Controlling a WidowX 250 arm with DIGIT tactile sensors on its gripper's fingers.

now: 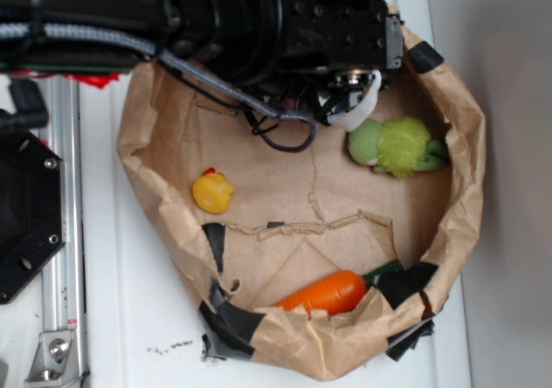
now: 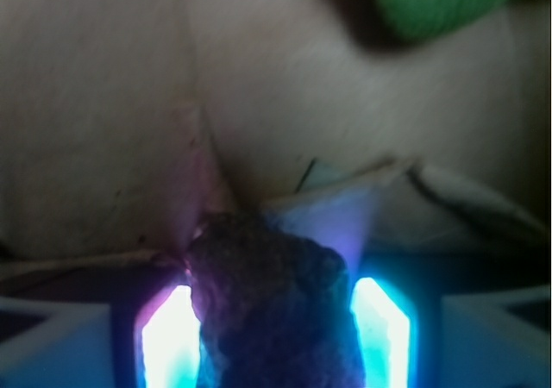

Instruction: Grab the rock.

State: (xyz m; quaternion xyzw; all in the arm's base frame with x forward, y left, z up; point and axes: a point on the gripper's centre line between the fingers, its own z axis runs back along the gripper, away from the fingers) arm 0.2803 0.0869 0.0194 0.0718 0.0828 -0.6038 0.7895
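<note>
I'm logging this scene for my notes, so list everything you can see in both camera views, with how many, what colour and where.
Rock: one, dark brown-grey, between the gripper's glowing fingers in the wrist view; hidden under the arm in the exterior view.
Plush toy: one, fuzzy green, upper right inside the bag, beside the gripper.
Rubber duck: one, yellow, left side of the bag floor.
Carrot: one, orange with green top, by the bag's lower wall.
Paper bag: one, brown with black tape patches, opened out on the white table.
Table: one, white, under the bag.
Gripper: one, fingers on either side of the rock, lit pink and cyan.
</note>
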